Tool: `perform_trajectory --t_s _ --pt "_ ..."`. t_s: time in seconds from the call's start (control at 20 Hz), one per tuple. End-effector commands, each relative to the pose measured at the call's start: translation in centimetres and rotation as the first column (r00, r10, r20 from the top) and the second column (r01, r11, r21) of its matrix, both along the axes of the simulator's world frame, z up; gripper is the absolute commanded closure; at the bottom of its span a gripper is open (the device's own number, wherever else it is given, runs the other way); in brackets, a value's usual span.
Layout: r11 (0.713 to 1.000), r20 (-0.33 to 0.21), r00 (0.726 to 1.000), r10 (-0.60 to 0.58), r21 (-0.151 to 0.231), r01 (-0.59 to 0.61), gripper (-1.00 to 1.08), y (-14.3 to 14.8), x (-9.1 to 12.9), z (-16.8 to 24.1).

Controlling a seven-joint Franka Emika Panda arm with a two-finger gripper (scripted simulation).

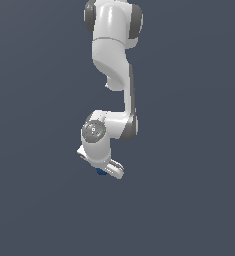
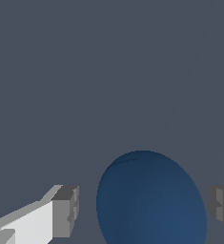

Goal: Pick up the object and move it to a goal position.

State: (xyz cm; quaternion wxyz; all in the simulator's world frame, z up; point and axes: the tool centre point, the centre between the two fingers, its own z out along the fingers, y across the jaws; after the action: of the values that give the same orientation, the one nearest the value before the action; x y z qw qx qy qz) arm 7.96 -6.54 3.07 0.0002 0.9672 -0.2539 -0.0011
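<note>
**Ball sits between the spread fingers of the arm's gripper**

Low in the exterior view, just below the middle, the white arm [image 1: 111, 75] folds down from the top edge and ends in its gripper [image 1: 109, 170], which hangs tilted toward the exterior view's right. A small patch of dark blue, the ball [image 1: 101, 172], peeks out from under the gripper body on its left side in that view; most of it is hidden by the white casing. All around lies a plain grey-blue surface [image 1: 189, 200], with no edge or marking to be seen.

The wrist view brings the same spot close. The ball [image 2: 151, 200] fills much of the picture's lower half, smooth and round, with a faint curved shading line near its crown. One grey pad on a white finger [image 2: 66, 212] stands on one side of it, and a second grey pad [image 2: 222, 206] shows at the picture's border on the other side. The gripper [image 2: 143, 209] is released: a strip of bare background shows between each pad and the ball, so neither pad touches it. The ball lies between the two pads, nearer to the second than to the first. Whether it rests on the surface cannot be told from either view.
</note>
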Motion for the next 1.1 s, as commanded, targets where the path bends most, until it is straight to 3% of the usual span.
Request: perform_trajectory --t_s 0.0,0.05,0.7,1.05 --pt "1.0 0.002 1.0 0.0 0.0 0.0 -0.92 0.0 0.1 0.0" --pt "1.0 0.002 1.0 0.0 0.0 0.0 1.08 0.0 0.1 0.0" --pt "1.0 0.001 1.0 0.0 0.0 0.0 1.08 0.2 0.0 0.2" --pt "1.0 0.001 1.0 0.0 0.0 0.0 1.08 2.0 -0.6 2.2"
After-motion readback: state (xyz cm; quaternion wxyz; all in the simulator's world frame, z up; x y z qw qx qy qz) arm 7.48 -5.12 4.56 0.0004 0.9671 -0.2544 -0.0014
